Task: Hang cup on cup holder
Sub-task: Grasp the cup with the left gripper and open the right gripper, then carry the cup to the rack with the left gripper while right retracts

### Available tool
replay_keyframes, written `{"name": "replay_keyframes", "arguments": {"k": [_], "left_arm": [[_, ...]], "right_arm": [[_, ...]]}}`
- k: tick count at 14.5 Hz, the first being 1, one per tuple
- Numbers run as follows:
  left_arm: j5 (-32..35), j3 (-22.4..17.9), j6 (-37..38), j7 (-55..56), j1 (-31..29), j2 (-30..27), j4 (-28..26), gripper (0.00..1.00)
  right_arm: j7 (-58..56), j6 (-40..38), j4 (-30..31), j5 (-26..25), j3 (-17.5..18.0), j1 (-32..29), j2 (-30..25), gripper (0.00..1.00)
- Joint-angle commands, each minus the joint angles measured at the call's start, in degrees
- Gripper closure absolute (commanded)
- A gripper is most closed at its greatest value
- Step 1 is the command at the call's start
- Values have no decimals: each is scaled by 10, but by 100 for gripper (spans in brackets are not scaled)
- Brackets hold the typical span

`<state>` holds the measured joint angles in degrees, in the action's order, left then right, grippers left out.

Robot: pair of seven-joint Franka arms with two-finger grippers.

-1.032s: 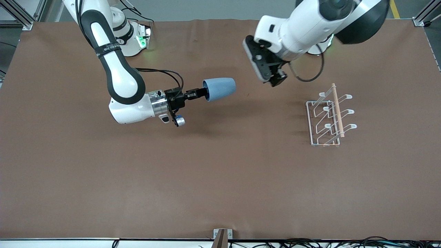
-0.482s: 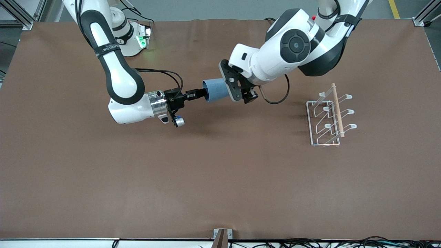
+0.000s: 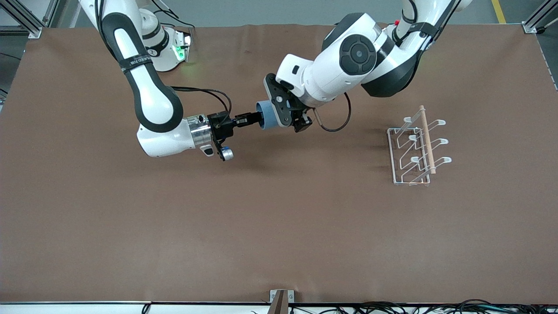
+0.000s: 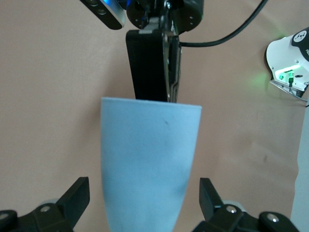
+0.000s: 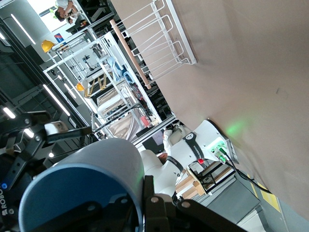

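We see the right gripper [image 3: 252,119] clamped on the rim of the cup [image 3: 265,115], holding it sideways in the air above mid-desk [image 3: 279,226]. Left gripper [image 3: 291,114] jaws wide apart, straddling the cup's closed end, not gripping. Cup holder [image 3: 417,146] sits well apart toward the left arm's end.

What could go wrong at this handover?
1. The left end effector is open around the cup without gripping; if the right end effector lets go first, the cup likely drops.
2. The right holds only the rim, so contact may twist the cup.
3. The rack stands well away, so a weak grip may slip.
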<state>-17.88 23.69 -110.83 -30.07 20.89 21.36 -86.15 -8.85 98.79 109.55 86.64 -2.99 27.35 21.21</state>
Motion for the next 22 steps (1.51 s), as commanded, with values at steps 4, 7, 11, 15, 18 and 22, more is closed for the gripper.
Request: {"name": "replay_keyframes", "arguments": {"k": [4, 7, 11, 15, 18, 22], "left_arm": [[-34, 3, -7, -2, 7, 27, 18, 18], [-32, 3, -7, -6, 7, 34, 19, 45], [-30, 3, -6, -8, 7, 34, 20, 50], [-26, 0, 2, -16, -1, 30, 20, 56], [96, 0, 61, -9, -1, 12, 20, 61], [210, -6, 173, -15, -5, -2, 34, 68]], "right_arm": [[-2, 3, 11, 18, -3, 4, -9, 99], [-2, 3, 12, 18, -3, 4, -9, 99], [-1, 0, 11, 18, -3, 4, -9, 66], [20, 2, 10, 15, -5, -2, -11, 0], [34, 2, 8, 6, -10, -25, -17, 0], [44, 9, 3, -110, -51, -55, -34, 0]]}}
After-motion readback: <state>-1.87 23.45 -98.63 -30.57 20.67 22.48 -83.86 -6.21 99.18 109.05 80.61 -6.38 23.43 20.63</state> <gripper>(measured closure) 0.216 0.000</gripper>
